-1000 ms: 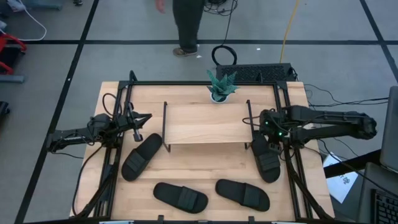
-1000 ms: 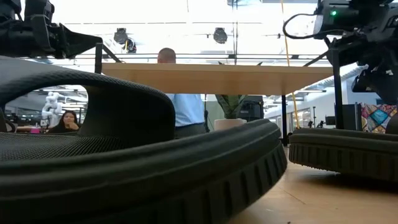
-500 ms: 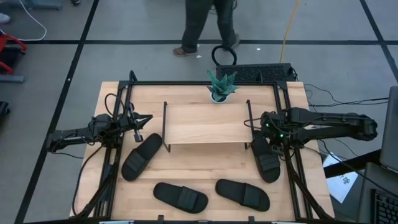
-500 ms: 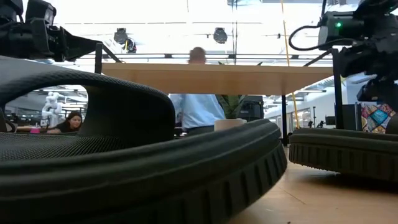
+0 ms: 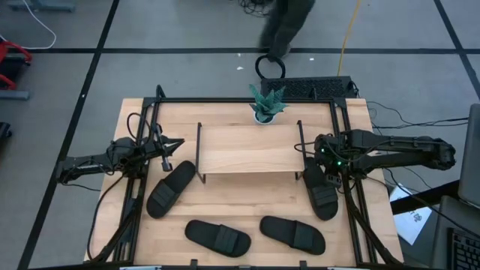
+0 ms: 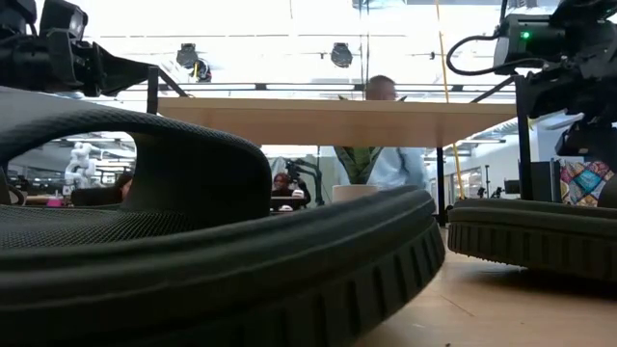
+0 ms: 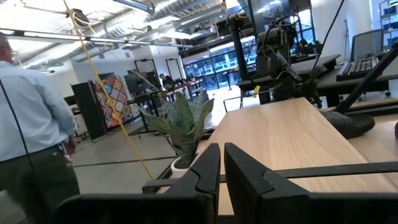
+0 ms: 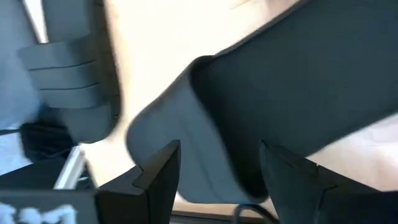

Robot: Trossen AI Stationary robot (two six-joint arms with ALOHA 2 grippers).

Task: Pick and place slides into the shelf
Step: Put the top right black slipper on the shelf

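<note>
meanwhile: right gripper spread over a slide beside the shelf

four black slides on the wooden table. one slide lying slantwise just off the shelf's left leg; two more, a left front slide and a right front slide, lying side by side near the table's front edge; a fourth slide stretched along the right side, just beside the shelf's right leg. shelf standing mid-table, light board on thin dark wire legs, top bare.

right gripper above the strap of the fourth slide, fingers spread wide on either side of dark slide material in the right wrist view; cannot tell whether touching or gripping. dark frame rail running close along the outer side of that slide, shelf leg on the inner side, so hemmed in on both flanks.

left gripper waiting at the table's left edge, level with the shelf board, fingers pressed nearly together and holding nothing, pointing across toward the shelf.

small potted plant standing behind the shelf at the table's back edge, touching nothing. person walking on the floor beyond the table, well apart from both arms. in the low view, a slide filling most of the foreground and blocking much of the table.
</note>
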